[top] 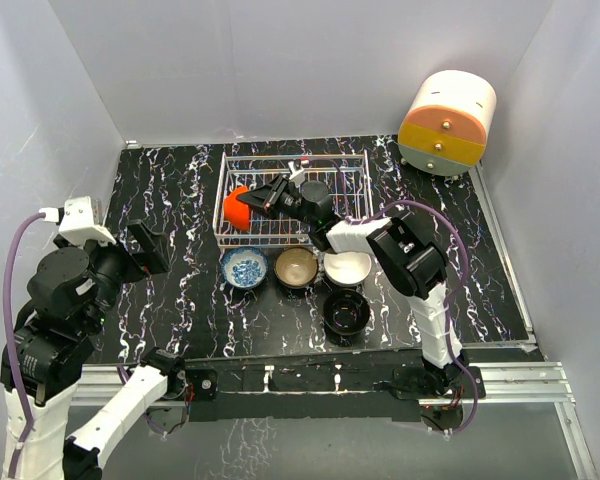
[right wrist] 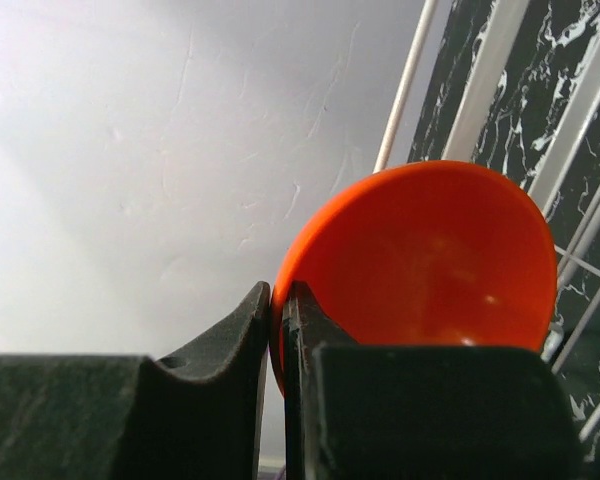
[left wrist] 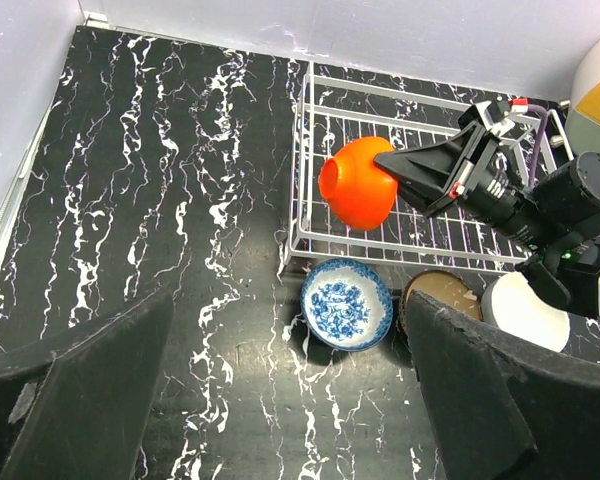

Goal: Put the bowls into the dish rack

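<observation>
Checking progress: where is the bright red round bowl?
Top external view: red bowl, pinched in the right gripper, at the white wire dish rack, left end.

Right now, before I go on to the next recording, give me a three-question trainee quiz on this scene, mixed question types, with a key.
1. True or false: the right gripper pinches the rim of the red bowl.
2. How many bowls sit on the table outside the dish rack? A two, B four, C five.
3. Fill in: the left gripper, holding nothing, is ____.
Key: 1 true. 2 B: blue-and-white bowl, tan bowl, white bowl, black bowl. 3 open.
</observation>
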### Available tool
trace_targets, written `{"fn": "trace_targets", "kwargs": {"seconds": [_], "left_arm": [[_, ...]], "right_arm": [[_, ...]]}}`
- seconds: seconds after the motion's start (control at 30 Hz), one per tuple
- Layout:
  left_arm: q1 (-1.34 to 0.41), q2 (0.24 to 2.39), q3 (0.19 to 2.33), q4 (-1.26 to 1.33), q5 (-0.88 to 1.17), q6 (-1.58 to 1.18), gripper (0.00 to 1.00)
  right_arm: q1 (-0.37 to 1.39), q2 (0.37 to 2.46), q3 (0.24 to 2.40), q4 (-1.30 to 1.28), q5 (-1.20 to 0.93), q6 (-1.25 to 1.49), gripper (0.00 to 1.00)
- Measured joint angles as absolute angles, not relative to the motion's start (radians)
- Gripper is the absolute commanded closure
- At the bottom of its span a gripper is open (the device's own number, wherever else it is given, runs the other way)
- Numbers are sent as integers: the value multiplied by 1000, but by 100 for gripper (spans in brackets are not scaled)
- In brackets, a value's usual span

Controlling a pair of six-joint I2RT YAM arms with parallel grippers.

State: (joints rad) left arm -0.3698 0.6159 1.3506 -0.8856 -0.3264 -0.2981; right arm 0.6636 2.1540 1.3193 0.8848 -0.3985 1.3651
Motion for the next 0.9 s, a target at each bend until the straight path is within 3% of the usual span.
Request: {"fn": "trace_targets", "kwargs": {"seconds": [0.6, 0.9], "left_arm": [[-370, 611, 1350, -891, -344, -284, 3], [-370, 601, 1350, -893, -355, -283, 3]], "right_arm": [[652, 2234, 1293, 952, -324, 1524, 89], [643, 2230, 1250, 967, -295, 1567, 76]]}}
